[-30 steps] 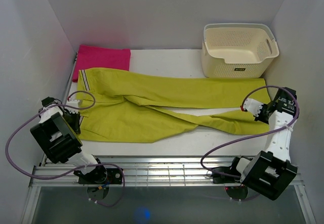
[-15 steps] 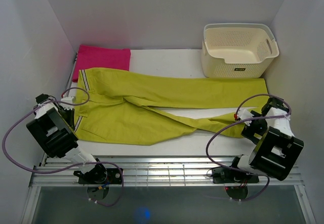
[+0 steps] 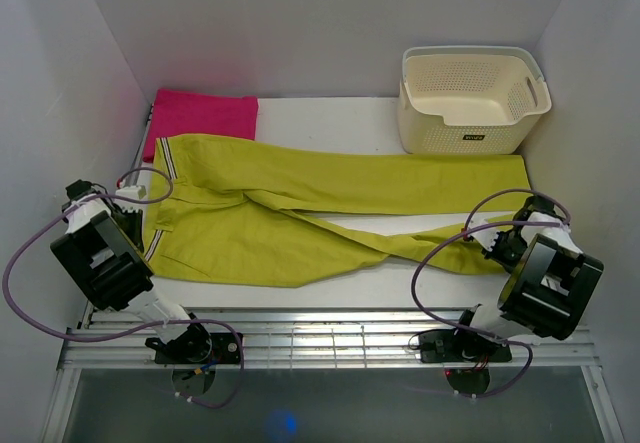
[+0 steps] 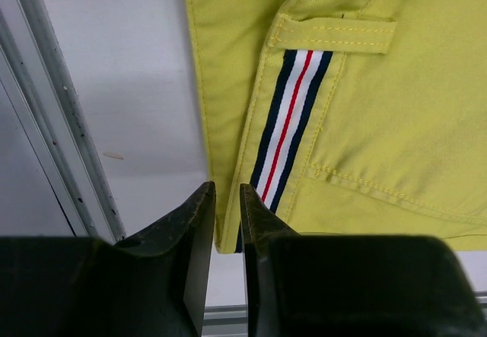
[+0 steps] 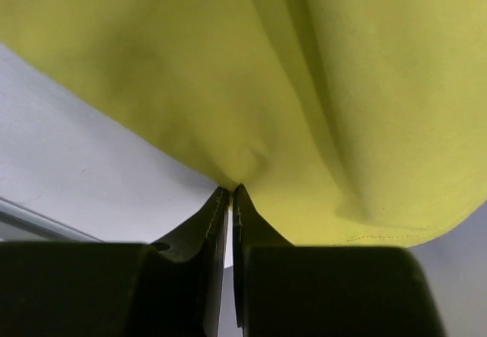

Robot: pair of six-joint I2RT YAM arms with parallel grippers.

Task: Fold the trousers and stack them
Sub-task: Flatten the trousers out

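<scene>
The trousers lay flat across the worktop, with the waistband at the left edge and both legs reaching toward the right edge. The left gripper stood at the waistband, just beside a striped ribbon. Its jaws were narrow, and the edge of the fabric sat between them. The right gripper was at the end of the near leg, with its jaws pressed together on a small pucker of the cloth. A folded pink cloth lay in the far left corner, and a basket stood in the far right corner.
</scene>
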